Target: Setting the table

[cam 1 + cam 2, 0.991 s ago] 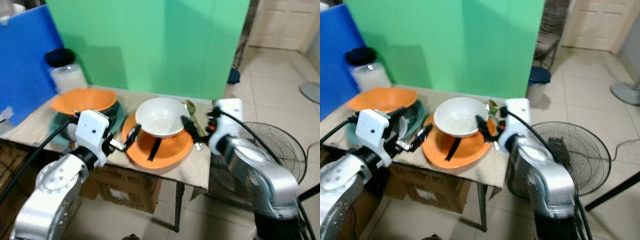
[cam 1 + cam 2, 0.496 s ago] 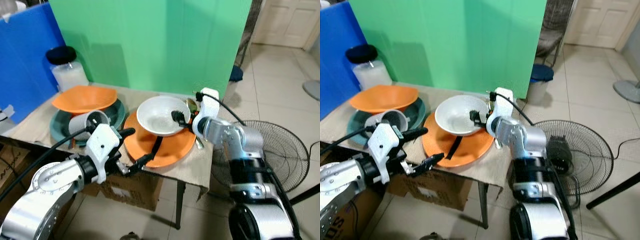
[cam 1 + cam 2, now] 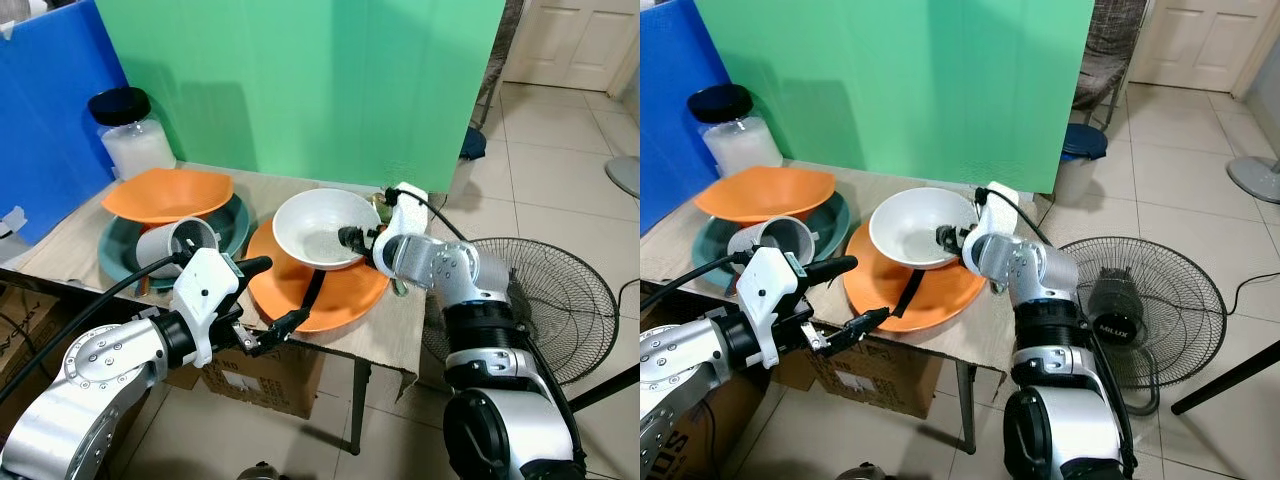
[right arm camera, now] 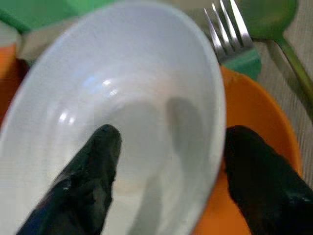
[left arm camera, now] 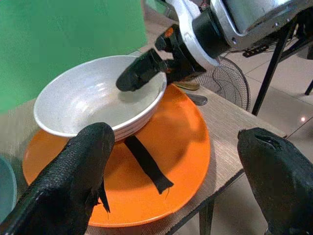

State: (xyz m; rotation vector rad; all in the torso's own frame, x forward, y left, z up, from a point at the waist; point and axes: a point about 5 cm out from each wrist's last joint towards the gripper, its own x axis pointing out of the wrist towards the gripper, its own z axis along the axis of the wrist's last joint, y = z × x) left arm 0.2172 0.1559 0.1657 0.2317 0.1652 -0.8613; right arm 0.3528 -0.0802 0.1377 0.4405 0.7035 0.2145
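A white bowl (image 3: 318, 228) sits on an orange plate (image 3: 340, 296) near the table's front right corner. A black strip (image 5: 146, 164) lies on the plate under the bowl. My right gripper (image 3: 358, 240) is open and straddles the bowl's right rim, with one finger (image 4: 93, 176) inside and the other finger (image 4: 264, 181) outside over the plate. My left gripper (image 3: 268, 295) is open at the table's front edge, just left of the plate, its fingers (image 5: 73, 186) pointing at plate and bowl. A fork (image 4: 227, 27) and a green spoon (image 4: 274, 19) lie right of the bowl.
On the left an orange dish (image 3: 166, 195) rests on a dark green plate (image 3: 232, 226), with a grey cup (image 3: 176, 240) on its side. A black-lidded jar (image 3: 128, 140) stands behind. A floor fan (image 3: 555, 300) is right of the table, a cardboard box (image 3: 270, 375) below it.
My right gripper has moved from beside the bowl to over its rim, one finger now inside. My left gripper has opened and moved toward the table's front edge. The camera shifted slightly.
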